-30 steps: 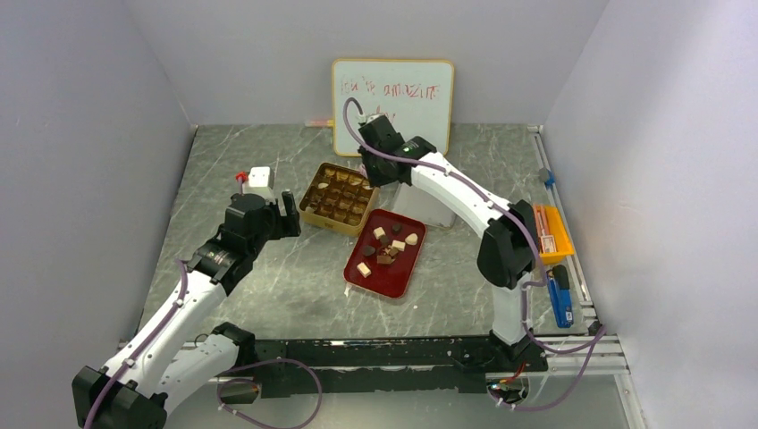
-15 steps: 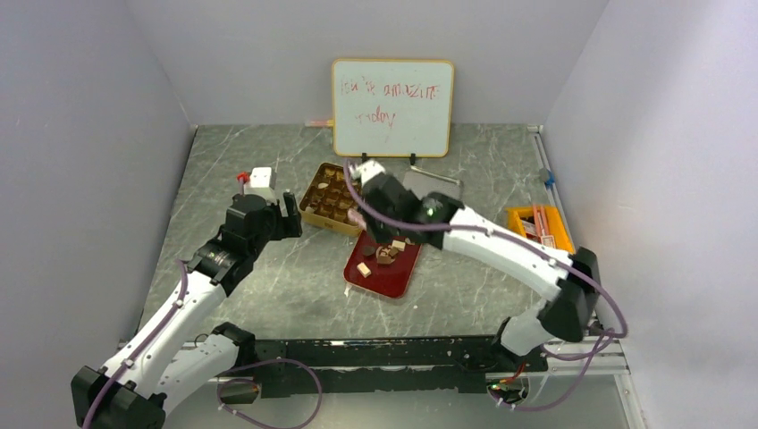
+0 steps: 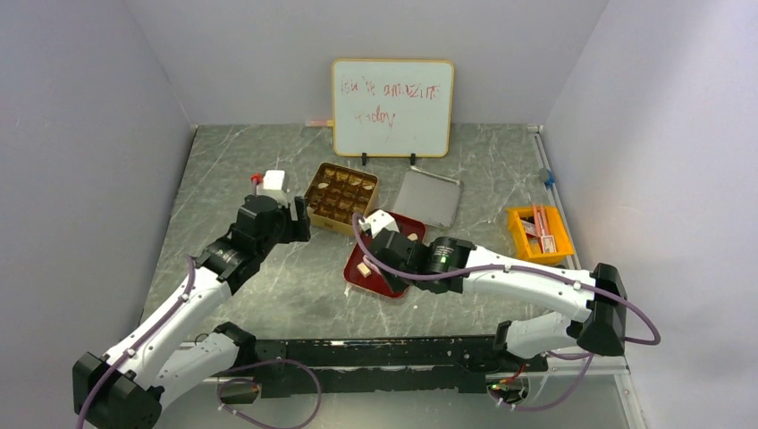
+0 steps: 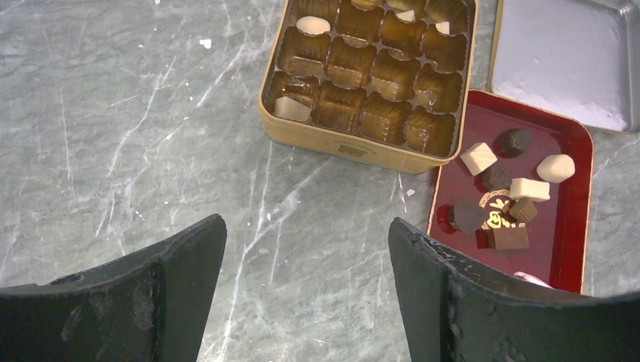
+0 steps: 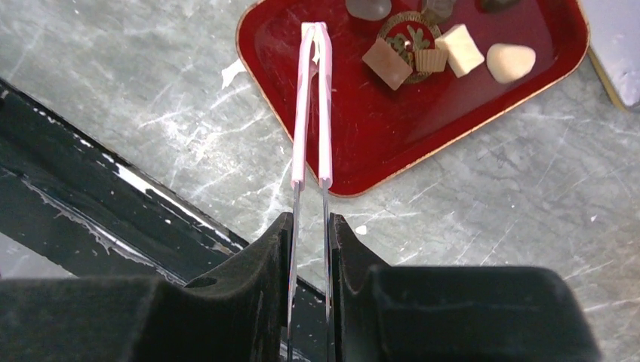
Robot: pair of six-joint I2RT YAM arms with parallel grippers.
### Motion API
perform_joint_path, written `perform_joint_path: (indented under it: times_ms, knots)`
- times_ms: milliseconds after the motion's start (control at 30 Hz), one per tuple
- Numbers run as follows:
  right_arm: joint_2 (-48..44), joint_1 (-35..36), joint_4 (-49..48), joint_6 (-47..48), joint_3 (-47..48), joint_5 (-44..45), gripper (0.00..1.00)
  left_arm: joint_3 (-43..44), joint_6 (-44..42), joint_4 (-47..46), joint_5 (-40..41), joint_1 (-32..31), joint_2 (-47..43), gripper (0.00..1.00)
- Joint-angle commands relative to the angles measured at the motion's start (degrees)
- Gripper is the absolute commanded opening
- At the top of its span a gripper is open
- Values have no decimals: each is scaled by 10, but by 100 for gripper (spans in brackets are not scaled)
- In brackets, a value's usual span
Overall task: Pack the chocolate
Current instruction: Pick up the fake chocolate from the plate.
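Several small chocolates (image 4: 478, 158), dark, brown and cream, lie on a red tray (image 4: 567, 249). A few cream pieces (image 4: 312, 26) sit in cells of the gold tin (image 4: 340, 147); most cells look empty. My right gripper (image 5: 311, 226) is shut on pink tweezers (image 5: 313, 105). Their tips meet over the tray's (image 5: 362, 128) near-left part, left of the chocolates (image 5: 387, 64), with nothing between them. From above it (image 3: 383, 243) hovers over the tray (image 3: 380, 279). My left gripper (image 4: 306, 234) is open and empty above bare table, just in front of the tin (image 3: 340, 197).
A silver lid (image 3: 429, 198) lies right of the tin. A whiteboard (image 3: 391, 107) stands at the back. An orange bin (image 3: 539, 231) sits at the right. The small white block left of the tin is part of my left wrist. The black base rail (image 5: 75, 173) runs close to the tray.
My right arm has swung from the back, near the tin, down and forward over the red tray with the tweezers. My left gripper has shifted a little right, toward the tin.
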State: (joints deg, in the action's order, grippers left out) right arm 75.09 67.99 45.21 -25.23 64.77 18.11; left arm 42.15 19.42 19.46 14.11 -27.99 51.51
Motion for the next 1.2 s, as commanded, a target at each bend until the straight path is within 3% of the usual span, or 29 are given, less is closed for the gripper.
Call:
perform_joint_path:
  times_ms: [0,233,467,1167]
  knots:
    - [-20,10,-11,-21,-18,31,21,21,9,-24,16,-11,5,83]
    - [-11,13,-48,-26,-45,29,24,23,6,-22,22,-18,10,83]
    - [0,14,-84,-31,-55,14,33,27,1,-21,22,-21,16,83]
    - [44,14,-120,-27,-61,16,37,27,-16,-21,22,-22,20,83]
